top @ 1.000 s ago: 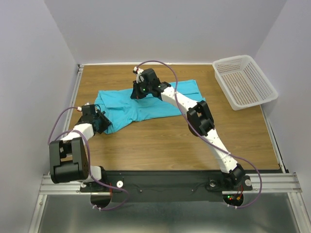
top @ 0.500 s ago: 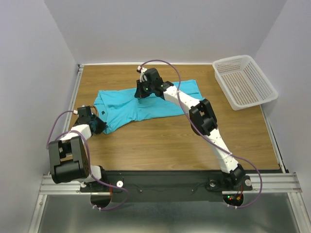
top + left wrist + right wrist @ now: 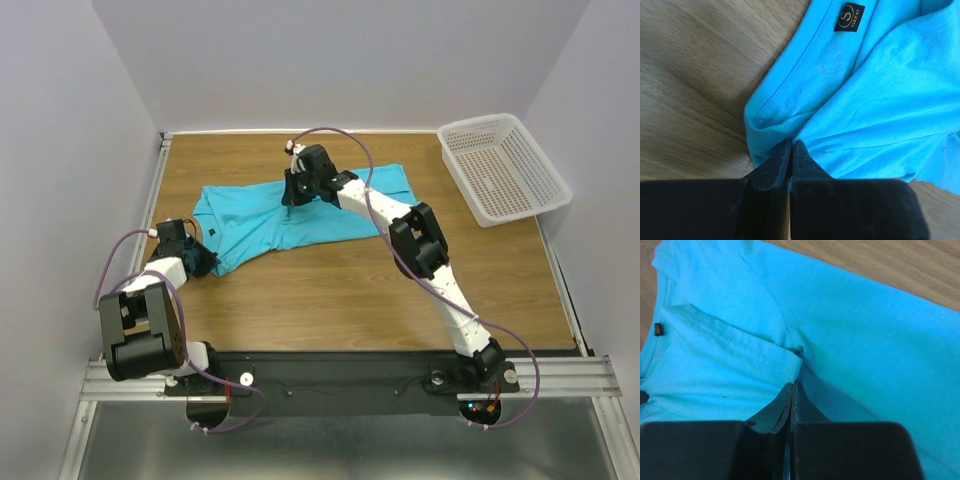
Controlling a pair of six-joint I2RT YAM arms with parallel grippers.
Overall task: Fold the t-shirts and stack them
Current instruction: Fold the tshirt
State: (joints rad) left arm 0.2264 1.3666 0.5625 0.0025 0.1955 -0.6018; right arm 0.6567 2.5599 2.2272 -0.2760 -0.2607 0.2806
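Both grippers are clamped on one turquoise shirt (image 3: pixel 245 215), which lies rumpled across the table (image 3: pixel 330 290), well apart from the basket (image 3: pixel 505 170). The left gripper (image 3: pixel 791 146) pinches a fold beside the collar (image 3: pixel 800 60) (size label (image 3: pixel 849 16) just beyond), and the right gripper (image 3: pixel 792 386) nips a crease mid-body. The risk: each bite looks thin, so a lift could slip the cloth free. It could also drag extra layers, bunching the shirt rather than spreading it.

t-shirt (image 3: pixel 250 222) partly under right arm (image 3: pixel 375 208), neck label (image 3: pixel 658 329) — right wrist view — unreadable
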